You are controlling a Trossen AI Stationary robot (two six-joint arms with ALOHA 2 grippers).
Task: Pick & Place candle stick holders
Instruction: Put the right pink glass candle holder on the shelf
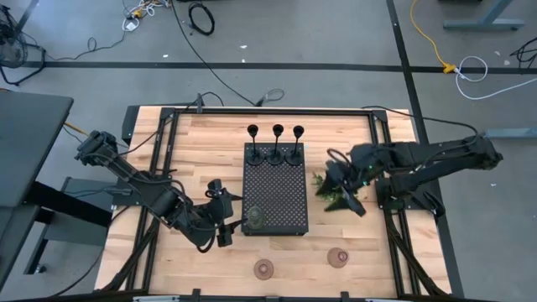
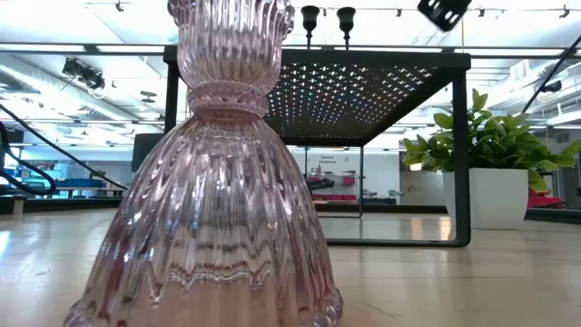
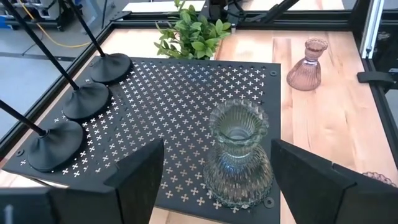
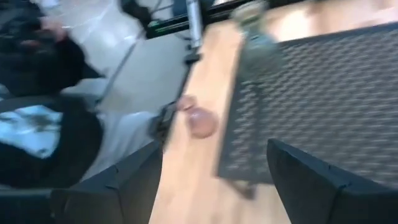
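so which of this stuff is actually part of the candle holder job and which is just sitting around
Part of the job:
- three black holders standing in a row at the tray's far edge
- greenish glass holder on the tray's near corner, left gripper open just short of it
- two pinkish glass holders on the table
- tray

Just sitting around:
- plant, beside the right gripper
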